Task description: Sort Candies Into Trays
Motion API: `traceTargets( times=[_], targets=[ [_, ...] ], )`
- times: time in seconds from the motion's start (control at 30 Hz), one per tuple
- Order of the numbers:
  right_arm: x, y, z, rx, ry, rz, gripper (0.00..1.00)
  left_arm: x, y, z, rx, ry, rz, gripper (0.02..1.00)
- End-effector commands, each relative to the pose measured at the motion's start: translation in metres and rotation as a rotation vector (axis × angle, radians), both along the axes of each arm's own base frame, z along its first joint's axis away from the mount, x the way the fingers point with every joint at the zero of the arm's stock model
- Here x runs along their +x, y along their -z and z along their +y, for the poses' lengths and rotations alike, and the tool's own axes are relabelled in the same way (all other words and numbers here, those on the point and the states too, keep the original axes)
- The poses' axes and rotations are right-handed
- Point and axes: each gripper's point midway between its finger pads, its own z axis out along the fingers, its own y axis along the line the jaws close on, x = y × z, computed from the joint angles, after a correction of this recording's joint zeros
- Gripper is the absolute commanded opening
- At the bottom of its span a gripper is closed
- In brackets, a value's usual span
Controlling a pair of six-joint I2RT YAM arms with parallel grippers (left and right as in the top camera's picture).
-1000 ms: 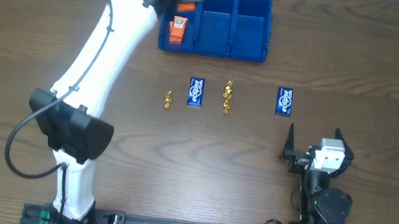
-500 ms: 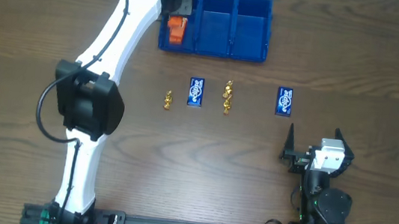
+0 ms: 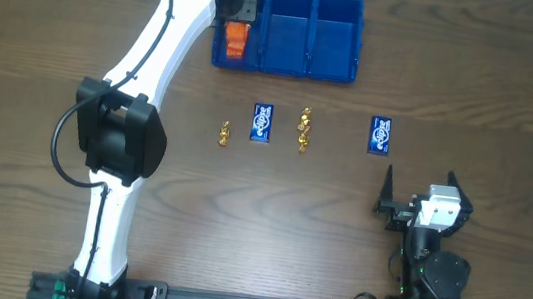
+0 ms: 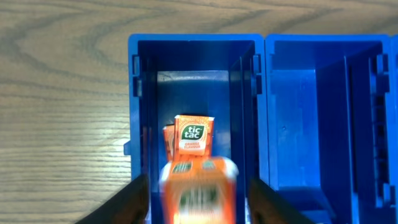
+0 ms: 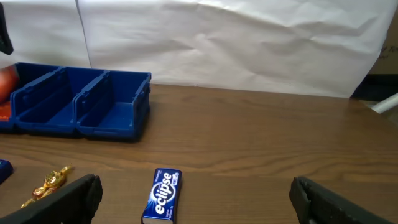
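— Step, please? Where did I stand?
— Release, I judge. Your left gripper (image 4: 199,184) hung over the left compartment of the blue tray (image 3: 284,70), fingers spread. An orange box (image 4: 199,198) was loose between them, touching neither finger as far as I saw. Another orange box (image 4: 194,133) lay below on the compartment floor.
— And next?
— Lift straight up, because the compartment walls stood close on both sides. Then reach for the gold candies (image 3: 303,129) and blue packs (image 3: 262,122). They lay on the table (image 3: 512,117), two of the gold candies touching end to end.
— My right gripper (image 3: 420,180)?
— Wide open, holding nothing, near its base.
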Motion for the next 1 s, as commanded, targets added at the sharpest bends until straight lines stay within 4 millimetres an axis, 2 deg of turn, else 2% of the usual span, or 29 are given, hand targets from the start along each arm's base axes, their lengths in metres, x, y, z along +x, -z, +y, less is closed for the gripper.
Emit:
traceTargets(
  times=[0.03,0.13,0.2,0.27,0.37,0.4,0.43,0.5,0.57,0.63,0.77,0.8,0.9,1.0],
  targets=[
    [0.0,0.001,0.0,-0.008,-0.002,0.001,1.0,0.002,0.011,0.01,-0.006,-0.022,0.025,0.884],
    [0.0,0.001,0.0,-0.008,-0.002,0.001,1.0,0.006,0.009,0.016,-0.028,-0.039,0.021,0.917],
    [0.0,0.001,0.0,-0.008,-0.002,0.001,1.0,0.005,-0.003,0.019,-0.04,-0.05,0.008,0.917],
    [0.0,0.001,0.0,-0.008,-0.002,0.001,1.0,0.002,-0.029,0.02,-0.052,-0.057,-0.034,0.912],
    [0.0,0.001,0.0,-0.008,-0.002,0.001,1.0,-0.006,-0.09,0.021,-0.085,-0.071,-0.146,0.912],
    [0.0,0.001,0.0,-0.008,-0.002,0.001,1.0,-0.011,-0.118,0.022,-0.105,-0.07,-0.205,0.91],
    [0.0,0.001,0.0,-0.008,-0.002,0.001,1.0,-0.014,-0.134,0.023,-0.117,-0.07,-0.24,0.912],
    [0.0,0.001,0.0,-0.008,-0.002,0.001,1.0,-0.027,-0.177,0.032,-0.147,-0.071,-0.347,0.91],
    [0.0,0.001,0.0,-0.008,-0.002,0.001,1.0,-0.042,-0.205,0.042,-0.161,-0.072,-0.432,0.91],
    [0.0,0.001,0.0,-0.008,-0.002,0.001,1.0,-0.066,-0.225,0.055,-0.157,-0.075,-0.517,0.906],
    [0.0,0.001,0.0,-0.008,-0.002,0.001,1.0,-0.12,-0.238,0.08,-0.114,-0.078,-0.637,0.91],
    [0.0,0.001,0.0,-0.008,-0.002,0.001,1.0,-0.145,-0.236,0.091,-0.096,-0.082,-0.683,0.91],
    [0.0,0.001,0.0,-0.008,-0.002,0.001,1.0,-0.179,-0.229,0.103,-0.086,-0.077,-0.751,0.912],
    [0.0,0.001,0.0,-0.008,-0.002,0.001,1.0,-0.218,-0.21,0.119,-0.106,-0.088,-0.834,0.923]
  ],
)
